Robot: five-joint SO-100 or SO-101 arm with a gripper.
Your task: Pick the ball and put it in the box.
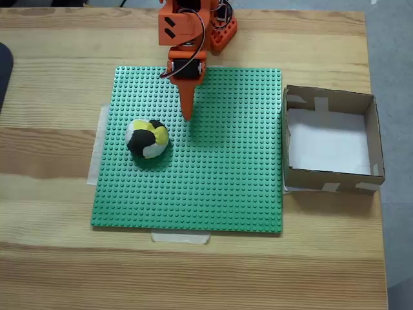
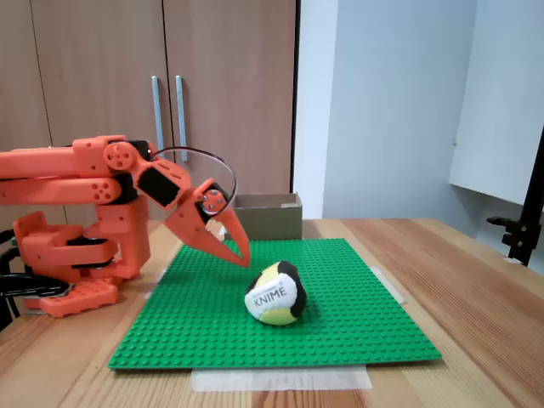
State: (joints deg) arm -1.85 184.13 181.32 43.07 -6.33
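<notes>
Black, white and yellow soft ball [image 1: 148, 138] lies free; closed, empty orange pincer [image 1: 188, 116] beside it might nudge it rolling

One small soft ball [image 1: 148, 138] patched in black, white and yellow lies on one green studded square baseplate [image 1: 219, 187]. One shallow brown cardboard box [image 1: 330, 178] with a white bottom stands at 3 o'clock of the baseplate. One orange robot arm [image 1: 186, 29] carries one pointed end effector [image 1: 187, 111]. One wooden tabletop [image 1: 51, 258] holds everything.
</notes>
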